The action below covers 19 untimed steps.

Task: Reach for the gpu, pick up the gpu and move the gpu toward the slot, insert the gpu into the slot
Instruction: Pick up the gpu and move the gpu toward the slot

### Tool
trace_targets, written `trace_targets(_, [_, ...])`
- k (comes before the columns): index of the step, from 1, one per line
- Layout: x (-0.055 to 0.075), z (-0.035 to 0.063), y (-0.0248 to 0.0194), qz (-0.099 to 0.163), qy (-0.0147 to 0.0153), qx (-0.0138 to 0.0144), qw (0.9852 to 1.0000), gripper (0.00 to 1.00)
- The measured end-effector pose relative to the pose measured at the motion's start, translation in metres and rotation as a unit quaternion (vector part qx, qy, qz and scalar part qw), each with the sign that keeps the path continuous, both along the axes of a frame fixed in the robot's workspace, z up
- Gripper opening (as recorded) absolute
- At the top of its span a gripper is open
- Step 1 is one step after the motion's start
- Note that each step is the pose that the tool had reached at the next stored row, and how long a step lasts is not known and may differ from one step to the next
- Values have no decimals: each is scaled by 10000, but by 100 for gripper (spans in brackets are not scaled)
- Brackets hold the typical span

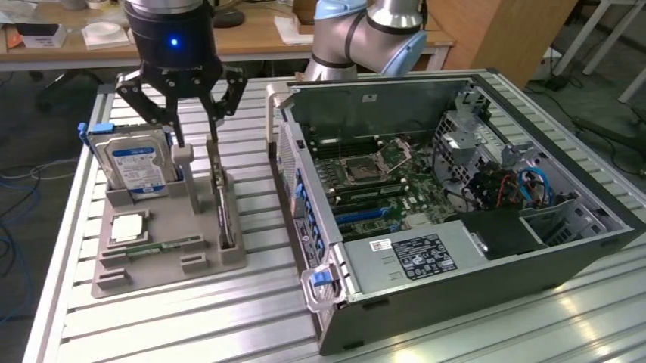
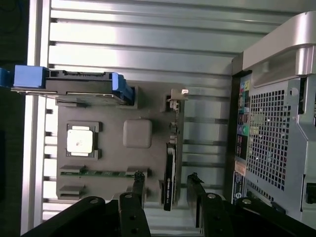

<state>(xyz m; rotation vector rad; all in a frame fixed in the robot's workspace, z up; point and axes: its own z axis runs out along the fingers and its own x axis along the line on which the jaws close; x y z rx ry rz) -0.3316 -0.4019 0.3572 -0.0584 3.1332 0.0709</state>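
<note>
The gripper [image 1: 197, 142] hangs in the upper left of the exterior view, a black cylinder with a small blue light [image 1: 174, 41] glowing on its body and black linkage fingers spread wide. In the wrist view its two fingertips [image 2: 139, 176] stand on either side of the gpu [image 2: 169, 170] with a clear gap at each side, so nothing is held. The gpu [image 1: 224, 204] is a thin dark card standing on its long edge in a slot of a matte grey holder tray [image 1: 151, 268], its pale metal bracket [image 2: 175, 96] at the end away from the fingers. On the same tray, toward the exterior view's left, a silver hard drive [image 1: 136, 162] with a blue label (the writing is too small to read) stands upright in blue rails, with a square metal-topped processor chip [image 1: 129, 227] lying flat and a narrow green memory stick [image 1: 166, 248] standing on its long edge below it. The tray rests on a ribbed aluminium table [image 1: 202, 325]. To the exterior view's right lies an open dark computer case [image 1: 454, 189], motherboard exposed, with a white sticker [image 1: 424, 253] whose print is illegible.
</note>
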Motion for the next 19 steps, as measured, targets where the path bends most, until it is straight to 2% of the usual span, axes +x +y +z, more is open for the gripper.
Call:
trace_targets(11, [0, -200, -33, 1, 0, 0, 10000, 47])
trace_targets(17, [4, -310, -92, 1, 0, 0, 10000, 47])
trace_targets(19, [21, -340, -99, 1, 1, 0, 10000, 47])
